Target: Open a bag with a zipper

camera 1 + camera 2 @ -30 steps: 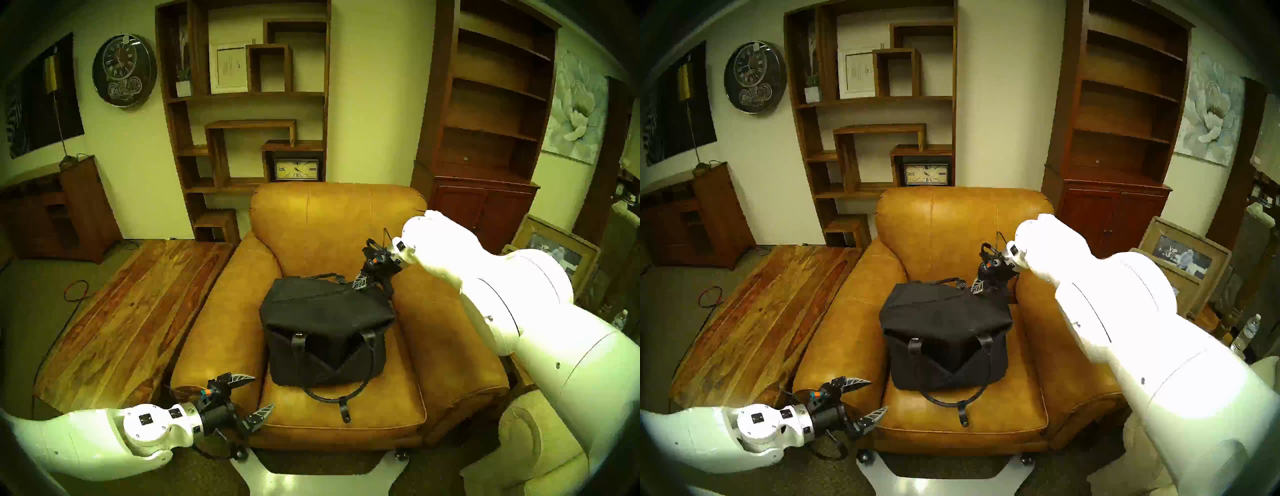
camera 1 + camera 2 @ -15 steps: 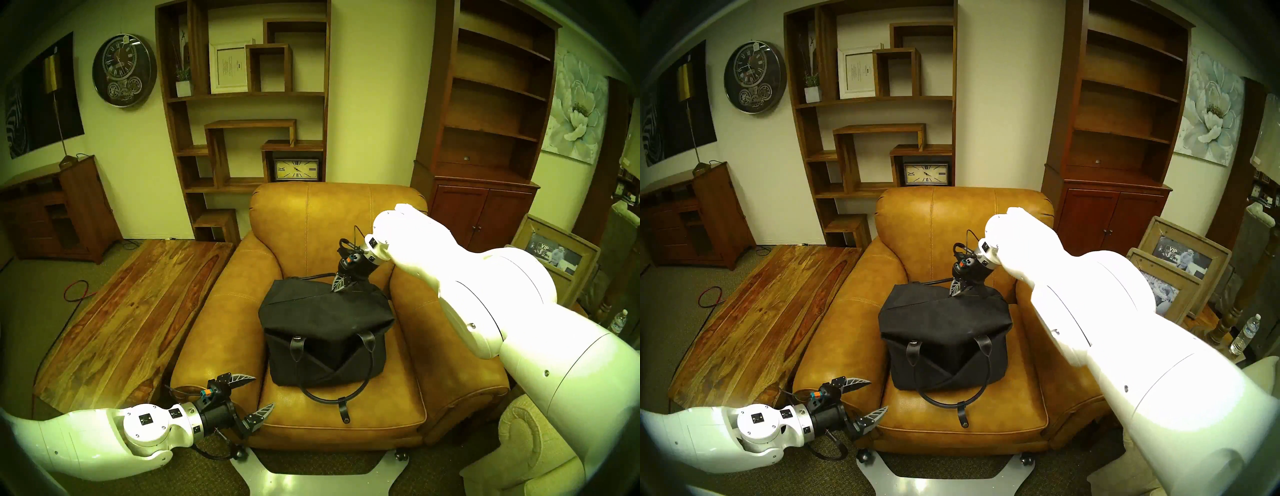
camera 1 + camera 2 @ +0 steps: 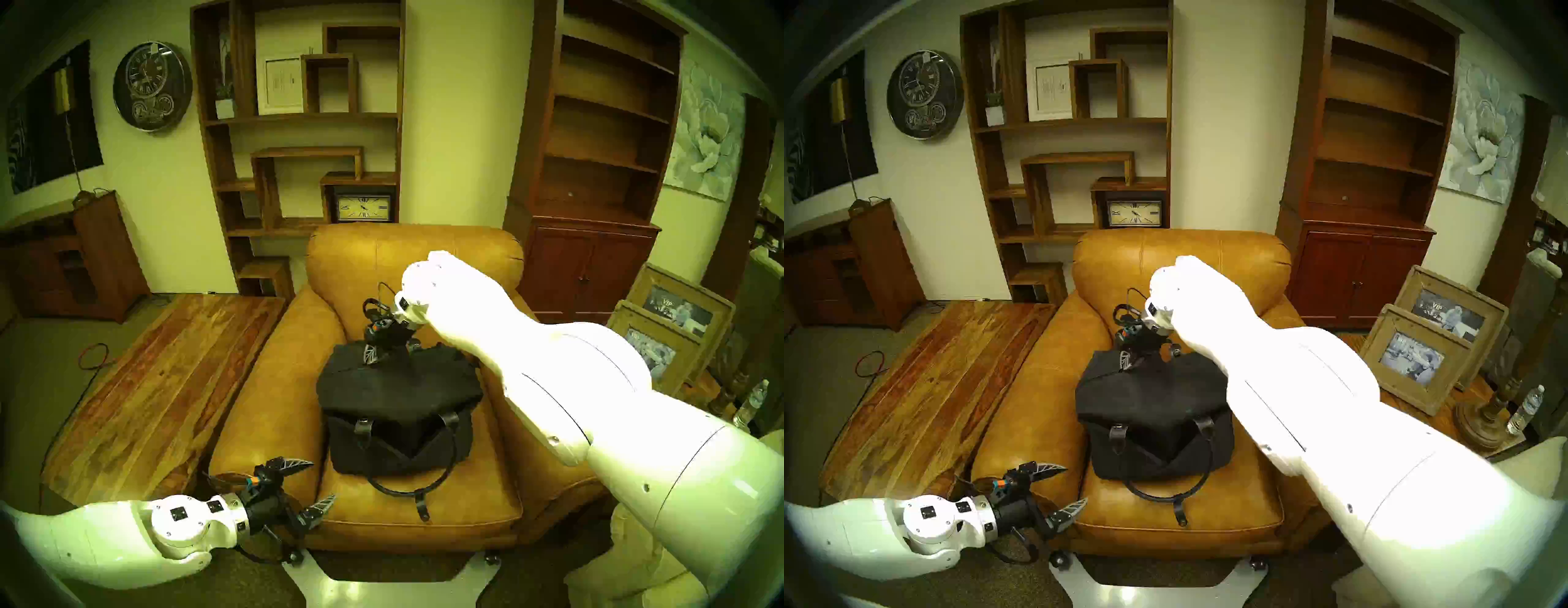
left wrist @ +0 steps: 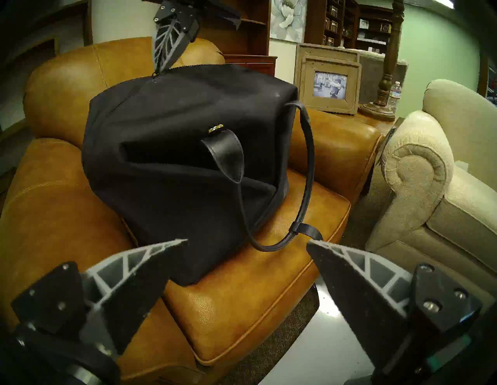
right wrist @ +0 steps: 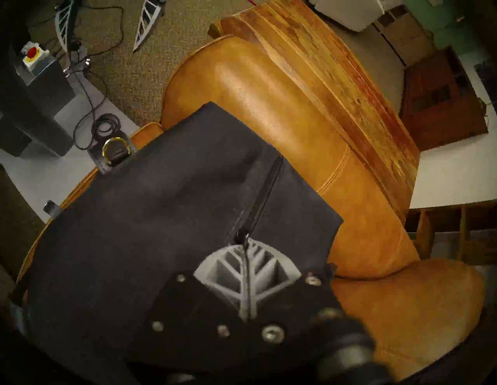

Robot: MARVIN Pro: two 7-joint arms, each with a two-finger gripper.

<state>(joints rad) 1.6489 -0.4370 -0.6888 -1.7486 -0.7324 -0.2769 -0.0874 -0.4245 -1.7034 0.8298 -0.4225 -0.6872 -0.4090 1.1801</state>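
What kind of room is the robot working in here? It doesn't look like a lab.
Probably a furniture showroom dressed as a living room: a tan leather armchair, wooden bookshelves that are nearly bare, and what looks like a price tag on the wall clock.

"VIP" shows on the photo in the rear picture frame [image 3: 1448, 315]

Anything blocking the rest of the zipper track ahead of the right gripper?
Nothing visible. The right gripper is shut on the zipper pull at the bag's top seam, and the zipper track beyond it runs bare to the bag's end. The near handle hangs down in front, off the track.
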